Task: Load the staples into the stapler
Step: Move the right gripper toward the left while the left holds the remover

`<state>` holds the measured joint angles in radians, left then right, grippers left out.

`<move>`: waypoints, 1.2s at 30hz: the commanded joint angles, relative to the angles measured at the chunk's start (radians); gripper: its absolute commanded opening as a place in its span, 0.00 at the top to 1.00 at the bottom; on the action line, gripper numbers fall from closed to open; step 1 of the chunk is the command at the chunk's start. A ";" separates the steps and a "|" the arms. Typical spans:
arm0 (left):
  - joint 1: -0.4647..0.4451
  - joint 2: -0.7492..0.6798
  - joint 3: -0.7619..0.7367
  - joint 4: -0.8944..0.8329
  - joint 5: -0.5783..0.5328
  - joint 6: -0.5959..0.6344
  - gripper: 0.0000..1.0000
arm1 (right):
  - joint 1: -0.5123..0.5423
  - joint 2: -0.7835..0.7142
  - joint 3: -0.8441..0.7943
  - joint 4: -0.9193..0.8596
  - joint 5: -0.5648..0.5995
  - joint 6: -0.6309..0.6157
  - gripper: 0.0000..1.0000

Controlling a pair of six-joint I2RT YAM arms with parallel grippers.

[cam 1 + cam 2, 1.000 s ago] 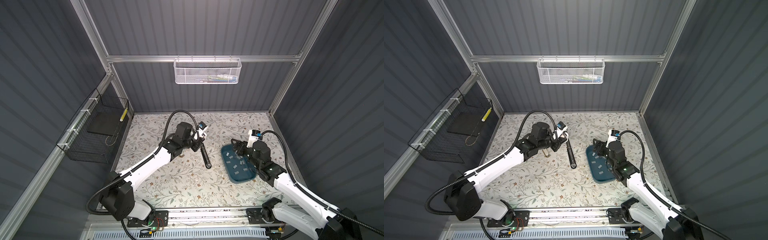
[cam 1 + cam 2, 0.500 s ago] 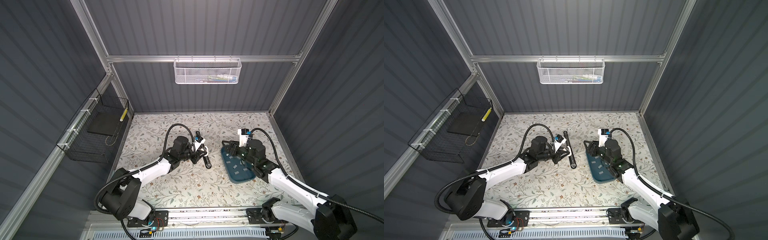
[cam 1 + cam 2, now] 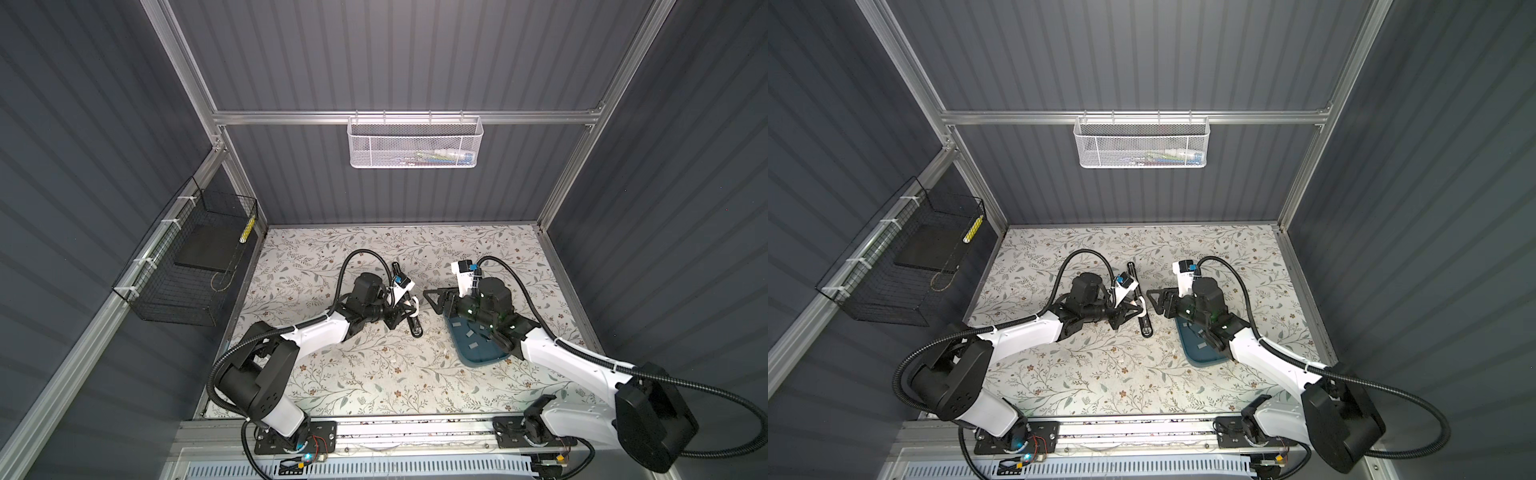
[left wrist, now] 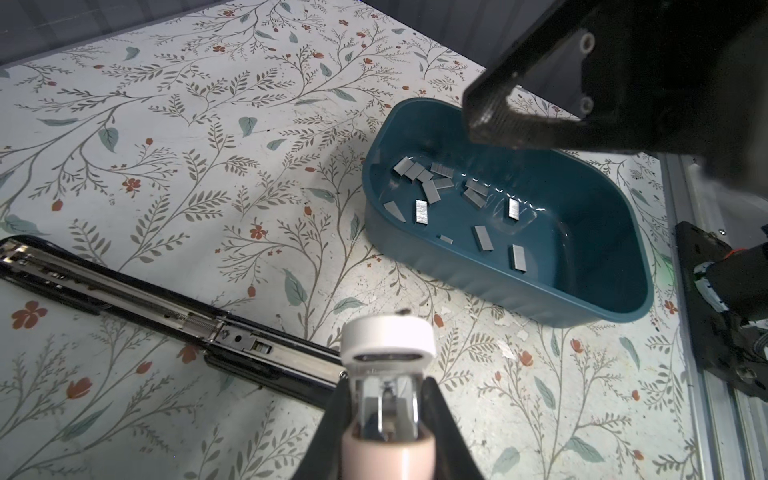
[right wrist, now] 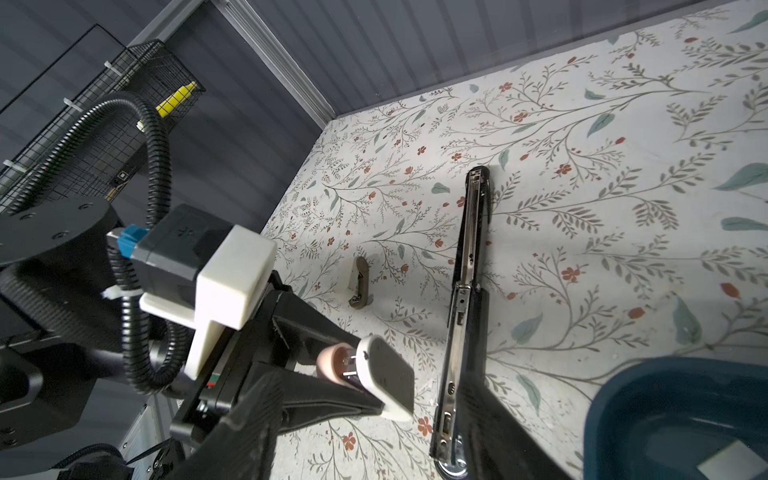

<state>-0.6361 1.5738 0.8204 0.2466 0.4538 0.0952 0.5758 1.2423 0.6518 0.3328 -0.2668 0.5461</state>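
Three staplers point(image 5: 467, 266), fourteen staples point(image 4: 421, 211), one tub point(image 4: 498, 282)

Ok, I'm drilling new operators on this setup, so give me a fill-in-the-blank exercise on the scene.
Of the left gripper and right gripper, the ____ one holds the small pink stapler.
The long black stapler lies hinged ____, its rail exposed.
The teal tray holds only ____.
Missing: left; open; staples.

Under me, the table point(image 3: 332, 374) wears a flowered sheet. On it lie a long black stapler point(image 5: 469, 257), opened out flat, a teal tub point(image 4: 498, 286) near it, a small olive stapler point(image 5: 360, 286) on its side, and scattered pale crumbs point(image 4: 505, 349).
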 commanded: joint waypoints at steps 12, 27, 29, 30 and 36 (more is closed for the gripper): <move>-0.014 -0.058 0.016 -0.010 0.036 0.029 1.00 | 0.026 0.171 0.125 -0.105 0.010 0.053 0.34; -0.014 -0.106 -0.009 0.002 0.012 0.051 1.00 | 0.027 0.238 0.142 -0.133 0.090 0.078 0.41; -0.016 -0.110 -0.009 0.000 0.017 0.050 1.00 | 0.026 0.239 0.151 -0.153 0.102 0.072 0.42; -0.016 -0.112 -0.010 0.000 0.018 0.049 1.00 | 0.026 0.239 0.149 -0.156 0.109 0.076 0.42; -0.016 -0.132 -0.031 0.001 -0.004 0.082 1.00 | 0.026 0.220 0.130 -0.146 0.137 0.074 0.42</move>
<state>-0.6472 1.4681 0.8059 0.2295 0.4614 0.1394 0.5983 1.4796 0.7948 0.2005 -0.1627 0.6254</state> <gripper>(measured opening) 0.248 0.578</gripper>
